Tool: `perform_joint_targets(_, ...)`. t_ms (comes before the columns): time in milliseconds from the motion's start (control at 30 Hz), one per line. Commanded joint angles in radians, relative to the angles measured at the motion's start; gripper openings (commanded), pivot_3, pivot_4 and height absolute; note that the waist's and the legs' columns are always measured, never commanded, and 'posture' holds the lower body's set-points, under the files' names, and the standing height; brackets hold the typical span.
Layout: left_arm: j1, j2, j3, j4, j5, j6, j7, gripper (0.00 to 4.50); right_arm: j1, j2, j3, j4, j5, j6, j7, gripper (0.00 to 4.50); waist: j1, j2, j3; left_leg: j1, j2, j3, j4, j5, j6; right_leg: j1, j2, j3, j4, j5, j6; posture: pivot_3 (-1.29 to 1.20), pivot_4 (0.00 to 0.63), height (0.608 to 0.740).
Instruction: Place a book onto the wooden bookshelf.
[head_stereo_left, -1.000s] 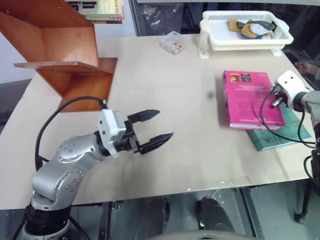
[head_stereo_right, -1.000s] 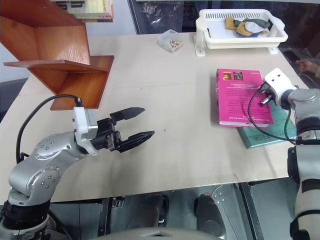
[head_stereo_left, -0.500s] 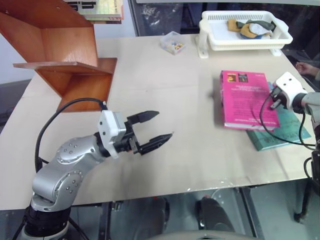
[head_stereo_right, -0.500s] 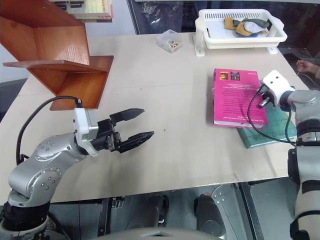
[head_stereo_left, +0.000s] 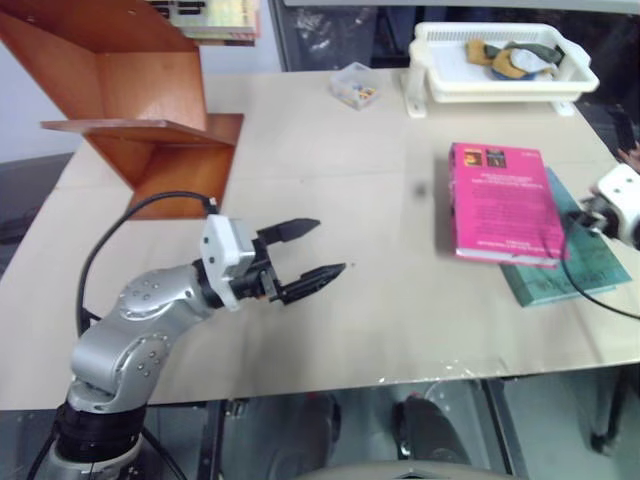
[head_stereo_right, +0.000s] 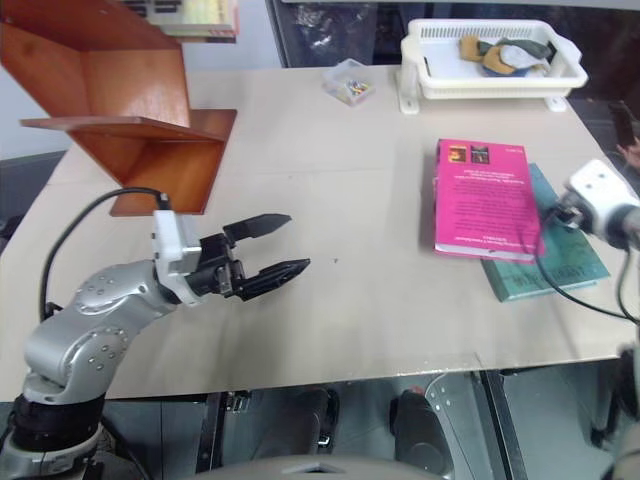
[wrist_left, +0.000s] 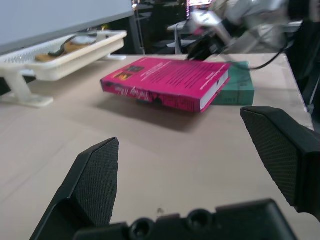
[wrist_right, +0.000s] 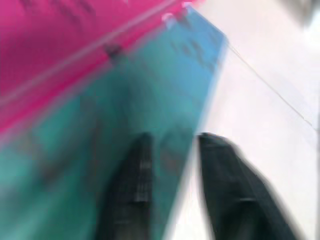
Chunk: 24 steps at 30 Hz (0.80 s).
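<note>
The pink book (head_stereo_left: 500, 200) lies flat on the table's right side, partly over a teal book (head_stereo_left: 572, 268). The wooden bookshelf (head_stereo_left: 140, 110) stands at the far left corner, its ledge bare. My left gripper (head_stereo_left: 330, 246) hovers open over the middle of the table, pointing toward the pink book (wrist_left: 170, 82) with nothing between its fingers. My right gripper (wrist_right: 175, 140) is at the table's right edge, over the teal book's (wrist_right: 100, 130) outer edge and just clear of the pink book. Its fingers stand slightly apart, and nothing is between them.
A white basket (head_stereo_left: 422, 45) holding cloths stands at the back right, with a small clear box (head_stereo_left: 355, 85) to its left. Some books (head_stereo_left: 215, 18) lie on top of the shelf. A black cable (head_stereo_left: 566, 262) from my right wrist crosses the books' near corner.
My right gripper has drawn back to the right, off the pink book's edge, and its fingers have parted. The left arm has stayed put. The camera shifted slightly.
</note>
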Motion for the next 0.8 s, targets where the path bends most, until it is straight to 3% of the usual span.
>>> perform_joint_targets(33, -0.042, -0.015, -0.026, 0.057, 0.022, -0.036, -0.041, 4.50, 0.292, -0.005, -0.255, -0.517, 0.129, 0.248, -0.011, 3.37, 0.005, 0.002, -0.001, 0.000, 0.000, 0.000, 0.000, 0.000, 0.000, 0.000, 0.000, 0.000, 0.000, 0.000, 0.000, 0.00, 0.150, 0.740)
perform_joint_targets(100, -0.091, -0.031, -0.048, 0.127, 0.038, -0.046, -0.066, 4.50, 0.483, 0.060, -0.413, -0.872, 0.241, 0.419, -0.009, 4.27, 0.004, 0.004, -0.002, 0.000, 0.000, -0.001, 0.000, 0.000, 0.000, 0.000, 0.000, 0.000, 0.001, 0.000, 0.000, 0.00, 0.150, 0.740)
perform_joint_targets(133, -0.117, -0.037, -0.059, 0.163, 0.048, -0.053, -0.083, 4.50, 0.549, 0.097, -0.473, -1.030, 0.304, 0.502, -0.021, 4.47, 0.000, 0.005, -0.002, 0.001, 0.000, -0.002, 0.000, -0.002, 0.003, 0.002, 0.001, 0.000, 0.001, 0.000, 0.000, 0.00, 0.150, 0.740)
perform_joint_targets(333, -0.257, -0.089, -0.137, 0.374, 0.119, -0.109, -0.180, 4.50, 0.746, 0.274, -0.620, -1.632, 0.613, 0.825, -0.176, 4.47, -0.005, 0.004, -0.006, 0.008, 0.001, -0.001, 0.001, -0.003, 0.005, 0.008, 0.006, -0.001, 0.003, 0.001, 0.002, 0.00, 0.150, 0.740)
perform_joint_targets(433, -0.326, -0.135, -0.169, 0.472, 0.164, -0.143, -0.201, 4.50, 0.866, 0.288, -0.539, -1.702, 0.683, 0.772, -0.319, 4.47, 0.001, 0.003, -0.006, 0.009, 0.000, -0.002, 0.002, -0.003, 0.005, 0.009, 0.006, -0.002, 0.003, 0.001, 0.002, 0.00, 0.150, 0.740)
perform_joint_targets(567, -0.420, -0.223, -0.163, 0.591, 0.184, -0.117, -0.148, 4.50, 1.046, 0.271, -0.378, -1.702, 0.656, 0.597, -0.506, 4.47, 0.005, 0.002, -0.007, 0.004, -0.002, -0.003, 0.005, -0.002, 0.004, 0.007, 0.005, -0.003, 0.001, 0.002, 0.003, 0.00, 0.150, 0.740)
perform_joint_targets(633, -0.469, -0.253, -0.159, 0.644, 0.173, -0.029, -0.106, 4.50, 1.100, 0.247, -0.311, -1.702, 0.638, 0.528, -0.572, 4.47, -0.001, 0.002, -0.007, 0.001, -0.002, -0.004, 0.008, -0.001, 0.001, 0.006, 0.005, -0.003, 0.001, 0.002, 0.003, 0.00, 0.150, 0.740)
perform_joint_targets(800, -0.743, -0.414, -0.121, 1.017, 0.115, 0.323, 0.000, 4.50, 1.152, 0.203, -0.087, -1.702, 0.542, 0.400, -0.750, 4.47, 0.003, 0.000, -0.006, 0.001, -0.002, -0.007, 0.014, -0.003, 0.006, 0.007, 0.007, -0.006, 0.005, 0.002, 0.004, 0.00, 0.150, 0.740)
